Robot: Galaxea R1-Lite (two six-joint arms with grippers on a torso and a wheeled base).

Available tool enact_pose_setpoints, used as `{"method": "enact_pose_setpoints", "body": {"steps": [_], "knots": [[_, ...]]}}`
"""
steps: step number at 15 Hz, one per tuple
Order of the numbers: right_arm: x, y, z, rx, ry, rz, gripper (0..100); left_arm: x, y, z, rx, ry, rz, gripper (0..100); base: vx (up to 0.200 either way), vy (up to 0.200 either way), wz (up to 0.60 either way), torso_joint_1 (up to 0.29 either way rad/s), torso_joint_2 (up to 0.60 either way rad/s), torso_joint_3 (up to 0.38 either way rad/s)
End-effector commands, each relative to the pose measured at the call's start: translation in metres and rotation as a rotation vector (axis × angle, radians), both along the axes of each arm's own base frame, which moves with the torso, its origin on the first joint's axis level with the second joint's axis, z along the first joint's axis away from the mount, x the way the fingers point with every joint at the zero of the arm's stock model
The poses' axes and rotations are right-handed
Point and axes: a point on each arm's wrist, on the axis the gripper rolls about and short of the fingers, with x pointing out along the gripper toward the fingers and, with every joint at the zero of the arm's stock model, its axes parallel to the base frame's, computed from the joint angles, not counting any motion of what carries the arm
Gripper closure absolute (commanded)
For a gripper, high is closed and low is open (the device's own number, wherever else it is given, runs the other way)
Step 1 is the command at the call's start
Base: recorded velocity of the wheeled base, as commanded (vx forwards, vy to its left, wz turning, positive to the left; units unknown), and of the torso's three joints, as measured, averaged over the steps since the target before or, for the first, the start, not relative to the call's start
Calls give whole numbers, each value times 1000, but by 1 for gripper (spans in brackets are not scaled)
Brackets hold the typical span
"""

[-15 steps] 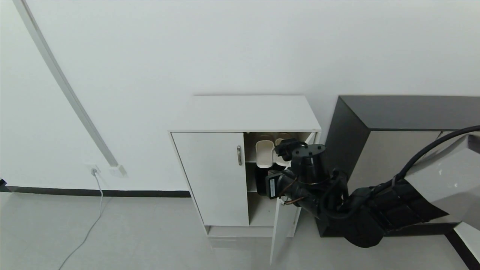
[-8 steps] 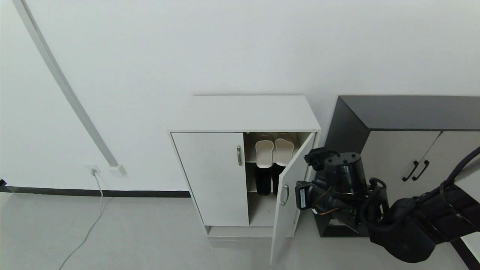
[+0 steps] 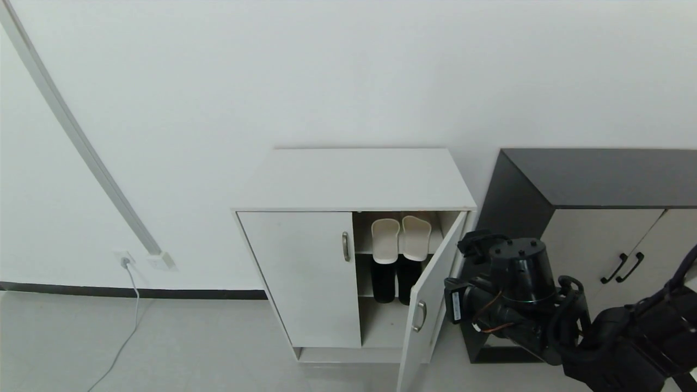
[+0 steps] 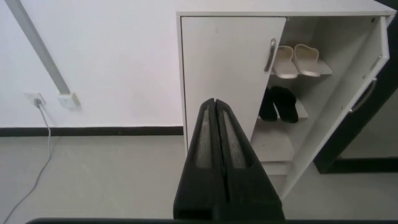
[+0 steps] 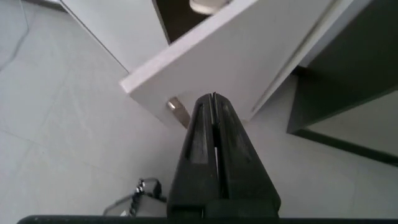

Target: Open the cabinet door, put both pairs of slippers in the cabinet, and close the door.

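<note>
The right gripper (image 5: 214,101) has its fingers pressed together with nothing between them. Its tips point at the outer face of the cabinet's open door (image 5: 249,56), close to the free edge. Whether they touch the panel is hard to judge from this angle. The door's metal handle (image 5: 177,111) sits just beside the tips.

Beyond the door, inside the cabinet (image 3: 354,179), the white slippers (image 3: 400,239) lie side by side on the upper shelf. The black slippers (image 3: 396,280) lie on the shelf below them.

The left gripper (image 4: 215,102) is also closed tight and empty, well back from the cabinet. It faces the closed door (image 4: 227,74), with both pairs off to one side of its tips. A dark cabinet (image 3: 588,179) stands behind the right arm.
</note>
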Motion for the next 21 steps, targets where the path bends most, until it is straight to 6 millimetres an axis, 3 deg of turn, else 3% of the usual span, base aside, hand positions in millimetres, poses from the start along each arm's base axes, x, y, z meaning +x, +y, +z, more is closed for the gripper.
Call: {"method": "enact_pose_setpoints", "body": {"steps": [1, 9, 21], "knots": [[-2, -2, -5, -12, 18, 1, 100, 0, 0, 0, 0, 1, 0, 100, 0, 0, 0, 0, 0, 0], [40, 25, -31, -2, 5, -7, 100, 0, 0, 0, -2, -2, 0, 100, 0, 0, 0, 0, 0, 0], [80, 50, -40, 53, -66, -18, 100, 0, 0, 0, -2, 0, 0, 100, 0, 0, 0, 0, 0, 0]]}}
